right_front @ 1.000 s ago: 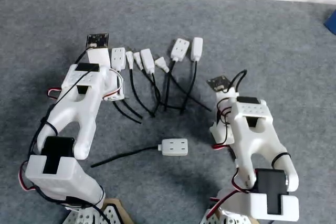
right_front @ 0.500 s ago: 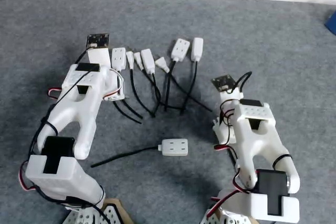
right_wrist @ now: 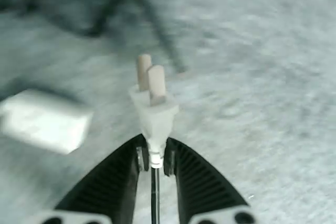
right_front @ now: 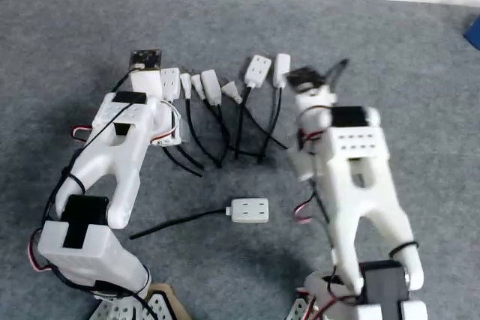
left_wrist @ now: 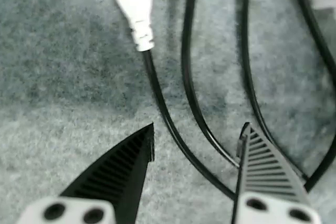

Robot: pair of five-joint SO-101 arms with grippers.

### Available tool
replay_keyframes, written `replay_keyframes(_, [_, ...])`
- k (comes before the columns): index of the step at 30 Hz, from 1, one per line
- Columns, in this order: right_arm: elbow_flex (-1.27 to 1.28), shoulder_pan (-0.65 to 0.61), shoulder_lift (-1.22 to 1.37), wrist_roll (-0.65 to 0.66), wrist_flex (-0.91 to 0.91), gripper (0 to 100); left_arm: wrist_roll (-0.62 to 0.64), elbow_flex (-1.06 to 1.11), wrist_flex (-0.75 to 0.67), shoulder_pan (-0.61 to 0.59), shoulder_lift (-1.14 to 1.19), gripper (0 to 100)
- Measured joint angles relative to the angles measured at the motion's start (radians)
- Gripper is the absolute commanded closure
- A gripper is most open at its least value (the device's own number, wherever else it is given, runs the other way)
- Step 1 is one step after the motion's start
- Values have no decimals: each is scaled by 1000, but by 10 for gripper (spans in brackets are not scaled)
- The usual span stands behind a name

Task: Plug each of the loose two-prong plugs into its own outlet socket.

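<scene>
Two arms in the high view; the right arm [right_front: 352,155] has just swung forward to the row of plugs [right_front: 214,84]. Left wrist: left gripper [left_wrist: 198,129], fingers apart, straddles black cords [left_wrist: 185,72]. Right wrist: right gripper [right_wrist: 153,156] clamps a two-prong plug [right_wrist: 152,103], prongs ahead, just picked up and being lifted.

Black cords [left_wrist: 184,72] crossed the gap between the left gripper's [left_wrist: 197,129] spread fingers. Beyond the plug [right_wrist: 153,109] pinched in the right gripper [right_wrist: 155,150] lay bare carpet [right_wrist: 262,103], a white block [right_wrist: 44,119] alongside.

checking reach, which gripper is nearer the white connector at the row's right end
Right. Right gripper, holding a plug, is beside the connector; left gripper is over cables farther left.
</scene>
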Motion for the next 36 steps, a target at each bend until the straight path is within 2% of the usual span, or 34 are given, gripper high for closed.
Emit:
replay_keyframes(7, [5,-247,-166,-121,-15,992,-117,-176,199,-3,-69,737])
replay_keyframes(12, [170,-270,-284,-129,-187,992,-207,-206,304,-3,-307,734])
replay_keyframes(15, [295,-295,-330,-129,-310,992,-279,-132,339,-3,-499,730])
replay_keyframes(20, [362,-370,-353,-129,-385,992,-388,114,342,14,-795,593])
replay_keyframes(23, [371,-393,-358,-129,-393,992,-405,247,331,29,-918,539])
replay_keyframes(29, [402,-451,-361,-129,-393,992,-411,405,262,26,-1019,537])
replay_keyframes(36, [453,-491,-361,-129,-417,992,-382,410,204,72,-1033,539])
